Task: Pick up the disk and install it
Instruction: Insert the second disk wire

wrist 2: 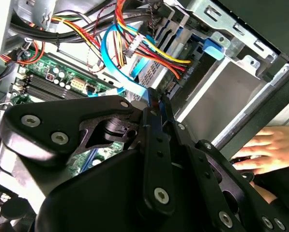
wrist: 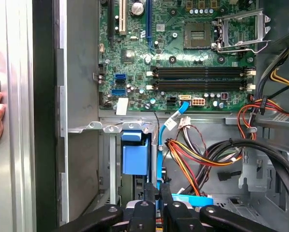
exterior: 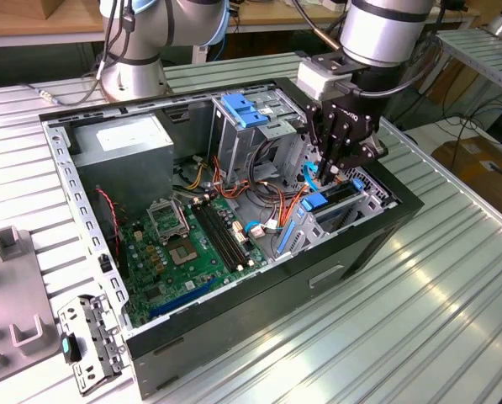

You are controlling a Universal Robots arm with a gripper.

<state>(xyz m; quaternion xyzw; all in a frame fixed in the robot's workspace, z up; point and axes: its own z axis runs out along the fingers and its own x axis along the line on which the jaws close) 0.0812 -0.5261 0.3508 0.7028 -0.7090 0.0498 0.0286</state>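
The disk (exterior: 318,202) stands on edge in the drive cage at the open computer case's right end. Its blue plastic rail end (wrist: 134,157) shows between the cage's metal walls. My gripper (exterior: 333,172) hangs straight down into the case, just above the disk and a little farther from the motherboard than the blue end. In both wrist views the black fingers (wrist 2: 156,121) stand pressed together. I see nothing clearly between them. A blue data cable (wrist: 159,145) runs down right beside the fingertips (wrist: 149,198).
A blue latch (exterior: 246,111) tops the taller metal cage. The grey power supply (exterior: 120,139) fills the far left corner, the green motherboard (exterior: 192,244) the floor. Bundled wires (wrist: 202,154) crowd the cage. A person's hand (wrist 2: 270,150) is over the table beside the case.
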